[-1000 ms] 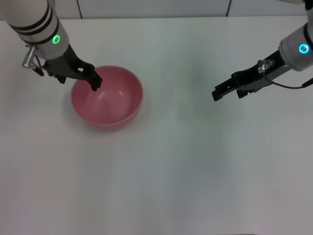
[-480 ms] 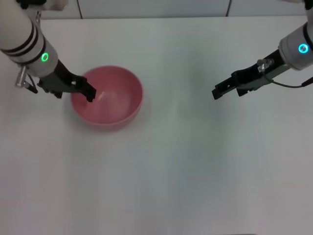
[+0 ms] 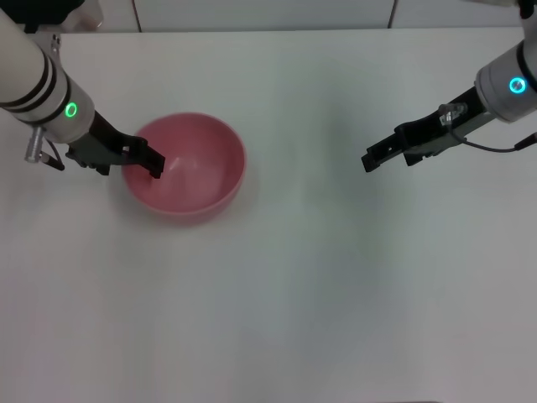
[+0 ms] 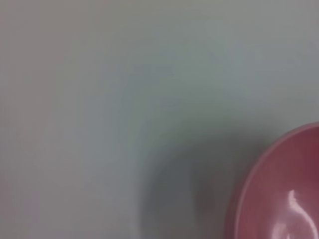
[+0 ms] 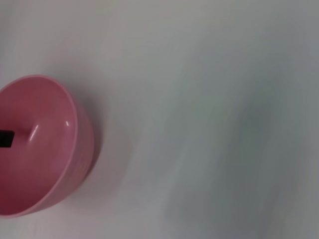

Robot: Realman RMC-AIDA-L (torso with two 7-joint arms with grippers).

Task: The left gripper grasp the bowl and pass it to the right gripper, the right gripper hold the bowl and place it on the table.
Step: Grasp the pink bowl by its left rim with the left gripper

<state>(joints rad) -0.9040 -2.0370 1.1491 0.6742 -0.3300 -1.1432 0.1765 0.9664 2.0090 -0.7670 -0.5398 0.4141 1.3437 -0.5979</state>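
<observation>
The pink bowl [image 3: 197, 168] stands upright on the white table [image 3: 294, 277], left of centre. My left gripper [image 3: 144, 164] is at the bowl's left rim and is open, with one finger [image 3: 156, 168] reaching inside the bowl and the rest of the claw outside the wall. In the left wrist view only part of the bowl [image 4: 284, 199] shows, at one corner. In the right wrist view the bowl [image 5: 40, 149] shows with that finger [image 5: 6, 138] inside it. My right gripper [image 3: 369, 159] hovers far to the right of the bowl, pointing toward it and holding nothing.
A thin black cable [image 3: 503, 147] hangs from the right arm. The table's far edge [image 3: 268, 30] meets a pale wall at the top of the head view.
My left arm has swung left, bringing the gripper from the bowl's far-left rim round to its left rim. The bowl and the right arm have stayed in place.
</observation>
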